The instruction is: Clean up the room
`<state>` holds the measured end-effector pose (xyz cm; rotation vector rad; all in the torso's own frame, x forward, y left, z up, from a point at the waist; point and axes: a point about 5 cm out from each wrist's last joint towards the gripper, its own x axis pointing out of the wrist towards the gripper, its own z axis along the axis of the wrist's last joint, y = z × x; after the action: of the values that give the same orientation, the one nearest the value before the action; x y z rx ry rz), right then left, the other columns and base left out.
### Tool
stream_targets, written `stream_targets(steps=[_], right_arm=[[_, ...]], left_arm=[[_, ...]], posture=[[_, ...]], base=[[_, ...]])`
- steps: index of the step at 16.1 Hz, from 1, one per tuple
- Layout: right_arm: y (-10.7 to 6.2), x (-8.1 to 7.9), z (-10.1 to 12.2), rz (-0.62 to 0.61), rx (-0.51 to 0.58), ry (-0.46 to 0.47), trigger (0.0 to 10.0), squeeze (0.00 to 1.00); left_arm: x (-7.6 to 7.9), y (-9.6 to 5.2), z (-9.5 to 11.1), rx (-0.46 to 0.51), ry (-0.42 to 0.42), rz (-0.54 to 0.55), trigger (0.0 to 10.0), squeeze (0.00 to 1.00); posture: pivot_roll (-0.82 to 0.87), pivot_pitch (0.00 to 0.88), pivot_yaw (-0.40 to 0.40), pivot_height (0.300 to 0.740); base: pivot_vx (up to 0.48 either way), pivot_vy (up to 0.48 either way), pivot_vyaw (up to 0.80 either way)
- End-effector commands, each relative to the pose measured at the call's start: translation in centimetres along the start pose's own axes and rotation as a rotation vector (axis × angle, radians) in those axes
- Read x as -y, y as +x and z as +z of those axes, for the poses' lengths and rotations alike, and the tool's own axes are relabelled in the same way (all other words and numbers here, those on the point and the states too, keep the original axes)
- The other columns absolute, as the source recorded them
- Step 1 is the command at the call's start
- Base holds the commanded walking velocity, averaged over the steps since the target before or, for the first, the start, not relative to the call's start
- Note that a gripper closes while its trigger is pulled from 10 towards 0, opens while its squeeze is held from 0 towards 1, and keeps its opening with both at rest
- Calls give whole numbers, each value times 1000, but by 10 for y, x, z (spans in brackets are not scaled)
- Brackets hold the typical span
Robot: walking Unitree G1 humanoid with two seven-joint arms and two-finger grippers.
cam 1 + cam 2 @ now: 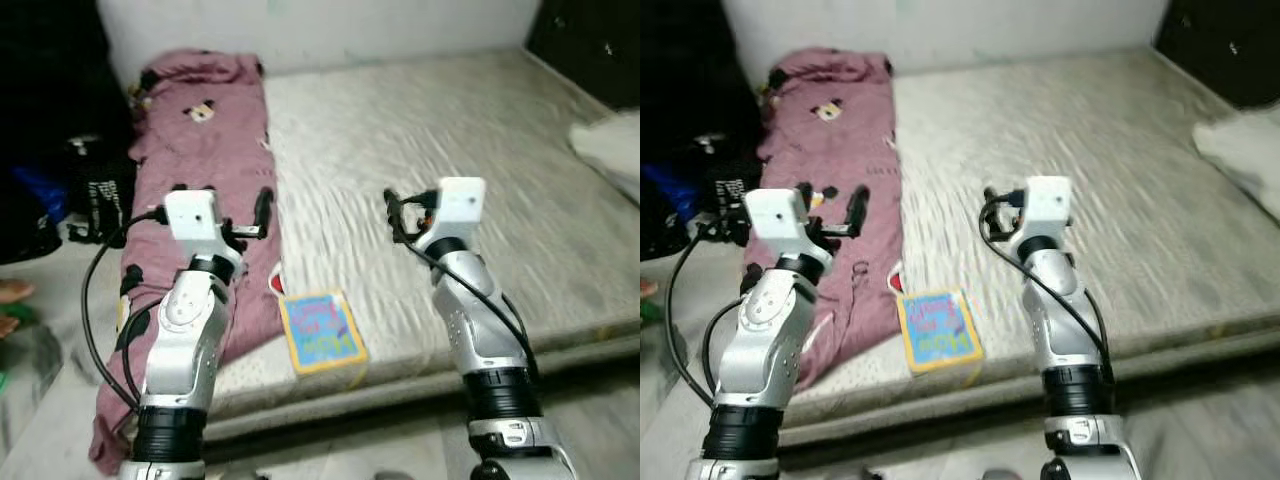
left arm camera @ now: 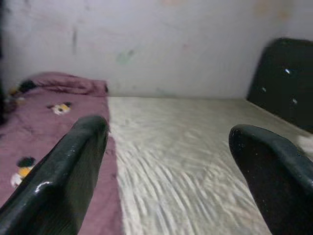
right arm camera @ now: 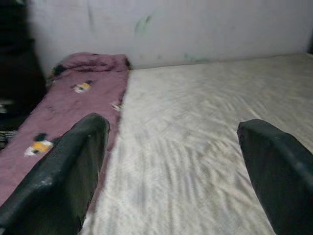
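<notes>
Left claw (image 1: 262, 212) open (above blanket (image 1: 205, 150)), book (image 1: 321, 331) lettering blurred

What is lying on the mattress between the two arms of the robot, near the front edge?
A colourful book lies flat on the mattress there, beside the purple blanket, as the left eye view shows.

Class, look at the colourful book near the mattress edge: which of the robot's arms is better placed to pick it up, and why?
Probably the left. The colourful square book lies between both arms, nearer the left arm. The left pincer hovers open over the maroon blanket; the right pincer, also open, is farther.
</notes>
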<state>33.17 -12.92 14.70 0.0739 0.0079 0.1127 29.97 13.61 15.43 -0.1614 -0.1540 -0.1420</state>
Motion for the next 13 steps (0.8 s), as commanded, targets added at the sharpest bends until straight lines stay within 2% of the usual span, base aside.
stream_targets(steps=[1, 7, 10, 11, 12, 13], right_arm=[[3, -15, 4, 44, 18, 5, 10000, 0], [6, -11, 6, 26, 26, 2, 10000, 0], [5, -8, 4, 15, 22, 5, 10000, 0], [5, -5, 4, 4, 29, 4, 10000, 0], [5, -3, 5, -4, 31, 4, 10000, 0], [6, -5, 7, -2, 37, 8, 10000, 0]], left_arm=[[-10, -2, 3, 9, 14, 25, 10000, 0], [-13, 3, 3, 0, 10, 42, 10000, 0], [-19, 2, -4, -18, 46, 93, 10000, 0], [-16, 3, -6, -22, 104, 98, 10000, 0], [-14, 3, -7, -23, 108, 103, 10000, 0], [-14, 2, -6, -22, 75, 98, 10000, 0]], posture=[[-130, 0, 40, 740], [-129, 0, 48, 740], [-134, 0, 55, 740], [-136, 0, 56, 740], [-133, 0, 53, 740], [-136, 0, 52, 740]], base=[[337, 0, 0], [0, 0, 0], [0, 0, -694], [0, 0, -800], [0, 0, 0], [0, 0, 0]])
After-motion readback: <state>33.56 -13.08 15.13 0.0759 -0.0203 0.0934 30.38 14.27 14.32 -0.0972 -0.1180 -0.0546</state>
